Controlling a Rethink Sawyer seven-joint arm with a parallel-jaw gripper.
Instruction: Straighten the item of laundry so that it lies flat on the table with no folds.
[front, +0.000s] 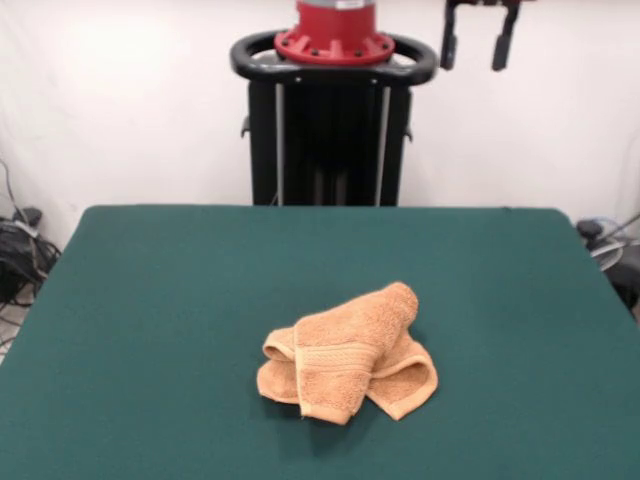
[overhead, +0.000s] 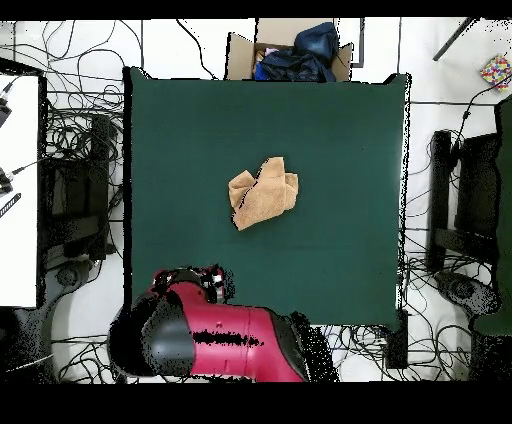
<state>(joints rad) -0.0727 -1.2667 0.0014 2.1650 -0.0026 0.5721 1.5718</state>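
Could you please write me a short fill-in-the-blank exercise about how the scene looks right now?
1. The washcloth lies ____ on itself, not flat.
2. The table is covered in dark ____ cloth.
3. The tool hangs high above the table with its fingers ____.
4. The tool is holding ____.

Missing words: folded; green; open; nothing

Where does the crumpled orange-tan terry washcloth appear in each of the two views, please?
Front view: the crumpled orange-tan terry washcloth lies slightly right of centre, in the lower part of the picture.
Overhead view: it lies near the picture's centre, about mid-table.
Shared landmark: the dark green felt-covered table beneath it.
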